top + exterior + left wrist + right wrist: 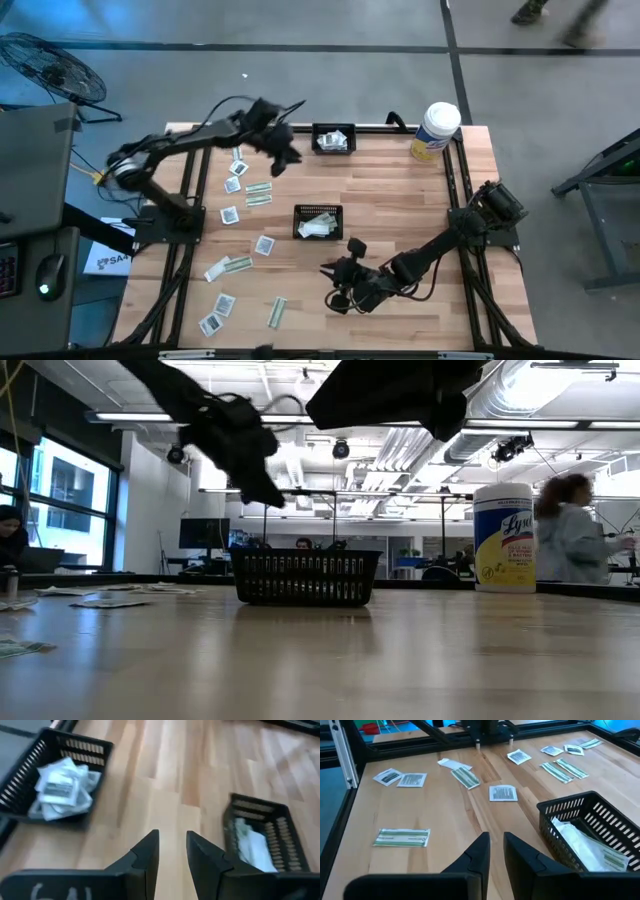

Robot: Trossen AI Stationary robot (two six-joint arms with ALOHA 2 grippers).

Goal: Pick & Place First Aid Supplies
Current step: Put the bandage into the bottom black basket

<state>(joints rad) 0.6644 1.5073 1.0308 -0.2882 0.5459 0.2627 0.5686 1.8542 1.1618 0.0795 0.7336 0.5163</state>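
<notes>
The left gripper (283, 160) hangs above the bench (400, 200) near its far edge, just beside the far basket (333, 139); its fingers (148, 857) stand slightly apart with bare wood showing in the gap, grasping nothing. The right gripper (340, 298) hangs well above the near part of the bench, just on the near side of the middle basket (318, 221); its fingers (479, 855) are likewise a narrow slot apart and empty.

The first aid supplies lie in three places; square white packets (59, 790) are heaped in the far basket, a pile of pale packets (587, 845) fills the middle basket, and the loose packets (240, 240) are scattered flat over the left half of the bench, clear of both grippers. Among the loose ones, a green-and-white strip (402, 837) lies alone near the bench's edge in the right wrist view; a square white packet (503, 793) lies farther along, beside another strip (466, 778).

A white-and-yellow canister (436, 131) stands upright at the far right corner of the bench; in the low view a person (575, 535) stands in the room behind it.
</notes>
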